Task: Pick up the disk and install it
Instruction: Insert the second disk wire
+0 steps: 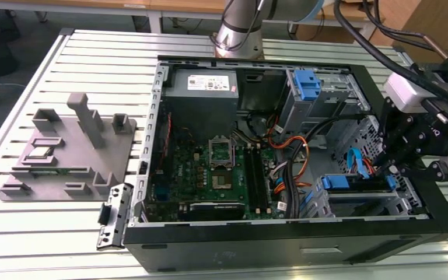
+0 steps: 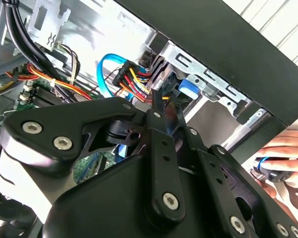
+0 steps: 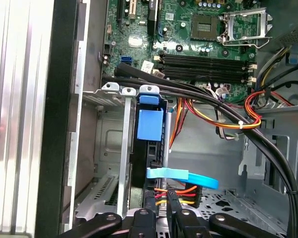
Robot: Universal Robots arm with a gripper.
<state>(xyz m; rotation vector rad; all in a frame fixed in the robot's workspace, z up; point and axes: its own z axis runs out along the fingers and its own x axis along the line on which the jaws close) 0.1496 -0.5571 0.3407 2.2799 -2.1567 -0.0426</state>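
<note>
**In the drive cage: disk seated, claw at its cable end**

Inside the open computer case [image 1: 286, 245], the disk [image 3: 150, 163] sits edge-on in the drive cage [image 3: 111, 148] — its blue rail [image 3: 150, 124] faces out between the cage's metal slats, just beside the case's black side wall. In the exterior view its blue rail end [image 1: 340, 182] shows in the same cage, near the case's front corner. The gripper [image 3: 161, 201] hangs at the disk's rear end, fingertips pressed nearly together around the bundle of red, yellow and black power wires [image 3: 176, 191] plugged in there — whether it actually pinches them cannot be told. A light-blue data cable [image 3: 181, 176] crosses just beside the fingertips. A person's hand [image 2: 283, 158] rests outside the case wall.
</note>
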